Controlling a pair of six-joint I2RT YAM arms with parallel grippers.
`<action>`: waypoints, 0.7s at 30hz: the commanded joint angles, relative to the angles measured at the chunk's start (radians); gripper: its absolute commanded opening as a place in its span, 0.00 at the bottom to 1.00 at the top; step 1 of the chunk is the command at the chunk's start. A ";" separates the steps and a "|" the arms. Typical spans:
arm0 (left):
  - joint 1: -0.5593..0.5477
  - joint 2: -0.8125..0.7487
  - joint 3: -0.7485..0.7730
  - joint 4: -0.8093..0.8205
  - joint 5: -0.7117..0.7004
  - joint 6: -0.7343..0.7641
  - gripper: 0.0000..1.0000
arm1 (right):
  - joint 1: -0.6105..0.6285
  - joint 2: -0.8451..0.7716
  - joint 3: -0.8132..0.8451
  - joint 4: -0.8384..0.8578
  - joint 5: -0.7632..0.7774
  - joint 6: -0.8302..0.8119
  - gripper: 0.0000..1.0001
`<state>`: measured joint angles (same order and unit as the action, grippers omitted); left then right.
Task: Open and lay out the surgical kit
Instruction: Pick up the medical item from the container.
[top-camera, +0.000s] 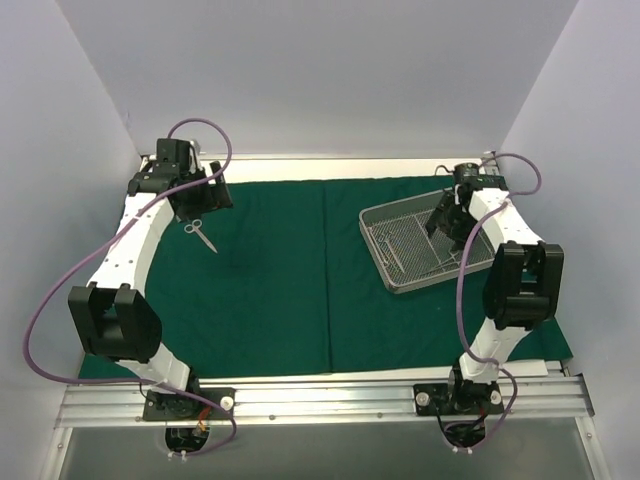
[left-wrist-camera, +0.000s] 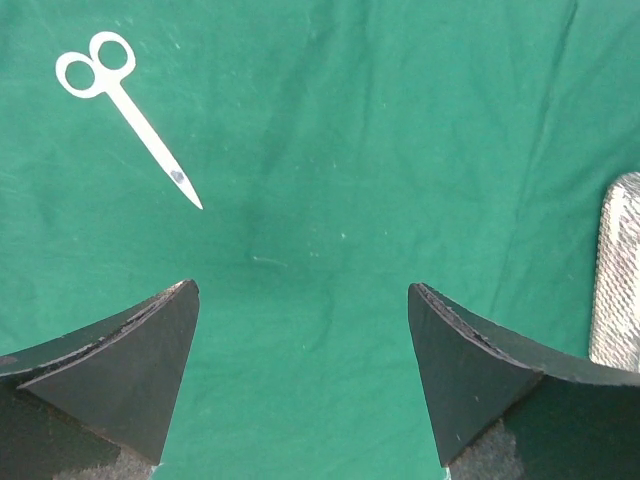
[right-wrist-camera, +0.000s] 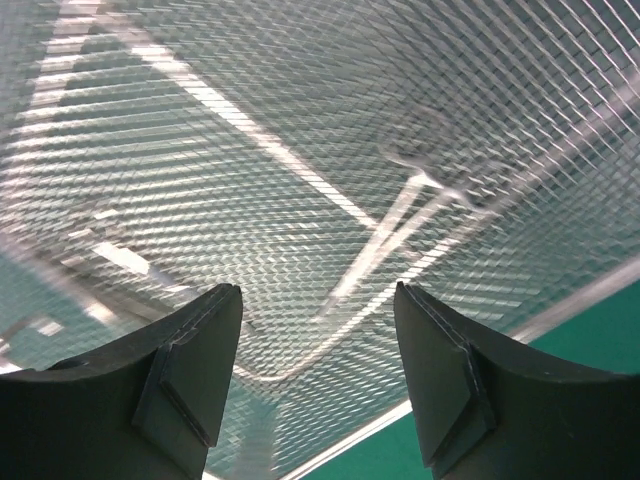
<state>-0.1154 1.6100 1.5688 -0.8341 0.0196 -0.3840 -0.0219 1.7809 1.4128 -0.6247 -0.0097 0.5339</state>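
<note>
The dark green drape (top-camera: 280, 290) lies spread flat over the table. A small pair of steel scissors (top-camera: 200, 233) (left-wrist-camera: 128, 108) lies on it at the far left, tips pointing to the near right. My left gripper (top-camera: 196, 205) (left-wrist-camera: 303, 290) hangs open just above and behind the scissors, nothing between its fingers. The silver wire-mesh tray (top-camera: 395, 262) (right-wrist-camera: 200, 150) sits on the drape at the far right. My right gripper (top-camera: 445, 220) (right-wrist-camera: 318, 295) is open low over the tray, above thin steel instruments (right-wrist-camera: 400, 220) lying on the mesh.
White walls close in the left, right and back. An aluminium rail (top-camera: 320, 398) with both arm bases runs along the near edge. The tray's corner (left-wrist-camera: 622, 270) shows at the right of the left wrist view.
</note>
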 joint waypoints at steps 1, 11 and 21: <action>0.063 -0.012 -0.021 0.050 0.186 0.050 0.94 | -0.047 -0.014 -0.064 -0.041 0.040 0.061 0.62; 0.065 0.082 0.071 0.035 0.163 0.093 0.94 | -0.079 0.064 -0.172 0.078 0.020 0.120 0.61; 0.062 0.096 0.063 0.033 0.181 0.102 1.00 | -0.095 0.138 -0.267 0.137 -0.015 0.164 0.48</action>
<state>-0.0513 1.7084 1.5955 -0.8200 0.1825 -0.3019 -0.1062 1.8736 1.2209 -0.4931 -0.0181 0.6575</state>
